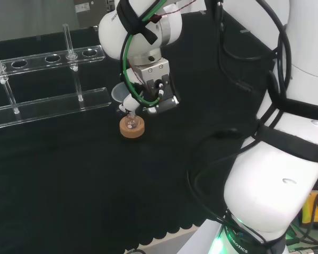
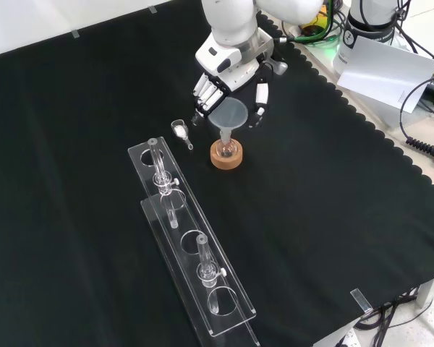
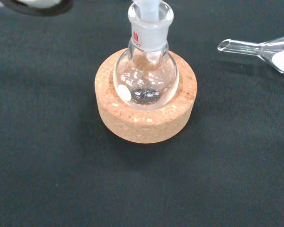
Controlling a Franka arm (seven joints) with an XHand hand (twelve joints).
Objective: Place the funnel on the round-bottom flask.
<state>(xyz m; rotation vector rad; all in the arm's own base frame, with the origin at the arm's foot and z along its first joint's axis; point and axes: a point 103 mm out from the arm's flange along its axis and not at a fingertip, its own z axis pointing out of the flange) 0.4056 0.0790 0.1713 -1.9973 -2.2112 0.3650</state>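
Observation:
A small clear round-bottom flask (image 3: 146, 78) stands upright in a cork ring (image 3: 146, 118) on the black cloth, which shows through its clear bottom. The funnel's pale stem (image 3: 149, 7) sits inside the flask's neck. In the front view the grey translucent funnel (image 2: 228, 116) stands upright over the flask (image 2: 226, 147) and its cork ring (image 2: 226, 157). The hand (image 2: 233, 81) hangs just behind it, with fingers (image 2: 202, 90) on one side of the cone and the thumb on the other, spread open, clear of it. In the head view the hand (image 1: 155, 84) is beside the funnel (image 1: 118, 93) above the cork ring (image 1: 132, 130).
A small glass scoop with white powder (image 2: 179, 130) lies left of the cork ring in the front view; the scoop (image 3: 270, 51) also shows in the wrist view. A long clear rack (image 2: 192, 238) with test tubes runs along the cloth nearer the front camera. The rack (image 1: 47, 58) stands left of the hand in the head view.

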